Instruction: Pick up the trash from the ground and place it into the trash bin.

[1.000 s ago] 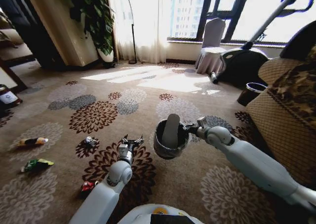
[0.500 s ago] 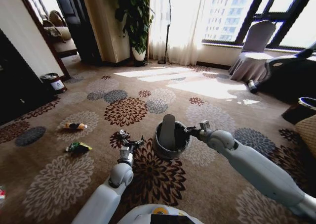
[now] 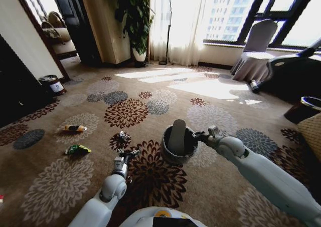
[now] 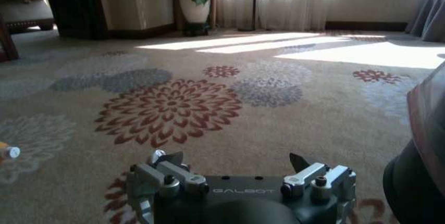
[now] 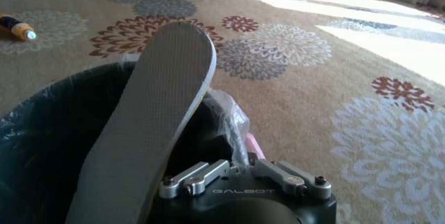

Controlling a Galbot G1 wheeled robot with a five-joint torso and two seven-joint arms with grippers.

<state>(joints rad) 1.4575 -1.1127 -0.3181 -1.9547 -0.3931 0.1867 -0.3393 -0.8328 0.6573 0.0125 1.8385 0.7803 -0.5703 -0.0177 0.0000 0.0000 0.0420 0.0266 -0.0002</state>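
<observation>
On the flowered carpet ahead lay your litter: an orange-and-yellow bottle-shaped packet [image 3: 73,128], a green packet [image 3: 77,149], a silvery-white scrap [image 3: 122,136]. Your left pincer [image 3: 126,154] gaped empty; your right pincer [image 3: 202,135] clamped the grey-lined dark bin [image 3: 173,149], whose tall grey insole [image 5: 146,125] risked tipping out.

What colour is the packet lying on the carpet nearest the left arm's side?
Green and yellow packet, clearest in the head view.

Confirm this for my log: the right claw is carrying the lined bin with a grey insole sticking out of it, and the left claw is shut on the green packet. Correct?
Not quite. The left claw is open and empty, as the left wrist view shows; the green packet lies on the carpet in the head view. The rest holds: the right claw grips the rim of the bin with the grey insole sticking out.
</observation>
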